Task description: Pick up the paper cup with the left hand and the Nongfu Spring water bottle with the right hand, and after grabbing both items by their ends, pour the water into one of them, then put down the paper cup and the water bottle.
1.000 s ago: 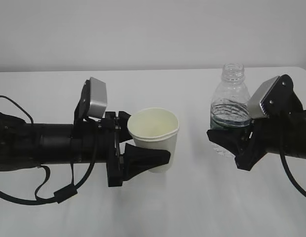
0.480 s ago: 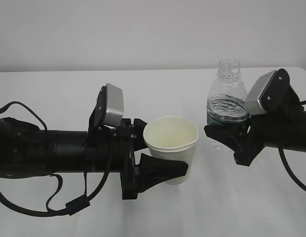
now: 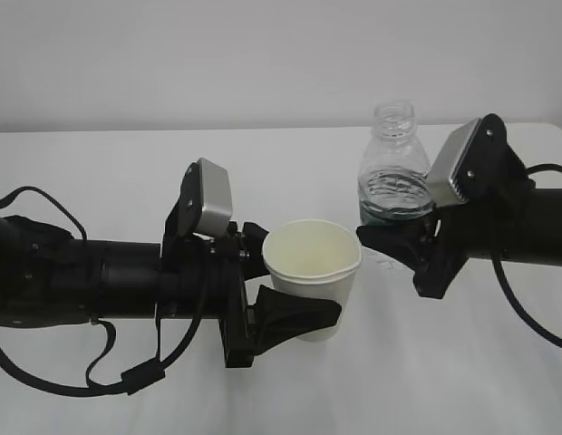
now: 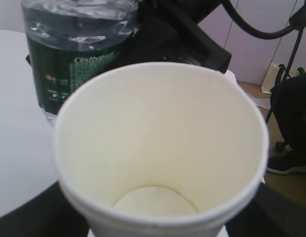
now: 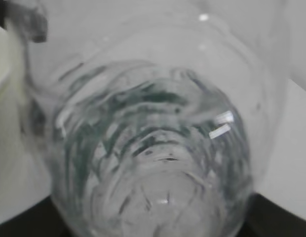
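While the left hand (image 3: 295,313) clamps the upright paper cup (image 3: 311,272) above the table's (image 3: 100,172) middle, the right hand (image 3: 399,243) grips the water bottle (image 3: 392,181) just beside it, seemingly off the surface.

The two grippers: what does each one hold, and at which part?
The left gripper holds the paper cup by its lower body. The right gripper holds the water bottle around its lower, labelled part.
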